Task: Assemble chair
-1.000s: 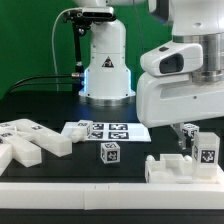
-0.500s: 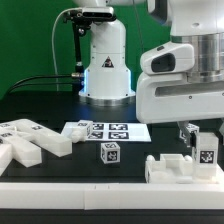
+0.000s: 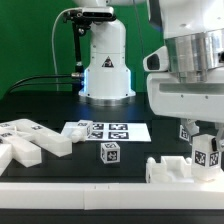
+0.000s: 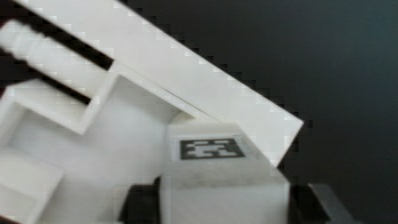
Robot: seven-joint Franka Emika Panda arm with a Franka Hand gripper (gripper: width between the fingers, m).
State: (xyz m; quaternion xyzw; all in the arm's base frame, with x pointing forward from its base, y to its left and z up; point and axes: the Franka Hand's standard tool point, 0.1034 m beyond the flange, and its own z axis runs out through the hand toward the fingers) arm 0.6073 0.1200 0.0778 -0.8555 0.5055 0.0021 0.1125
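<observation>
Exterior view, Sam, where's the chair?
— In pieces, Lee! Loose white bars (image 3: 30, 140) lie near, on the exterior view's left; a blocky white section (image 3: 168, 168) sits near, on the exterior view's right.
— And the gripper (image 3: 203, 138)?
— Right above that section, jaws narrow, clamped on an upright tagged post (image 3: 207, 153). Wrist view confirms it: fingers (image 4: 143, 208) flank the post. Whether it touches the section, I can't tell.
</observation>
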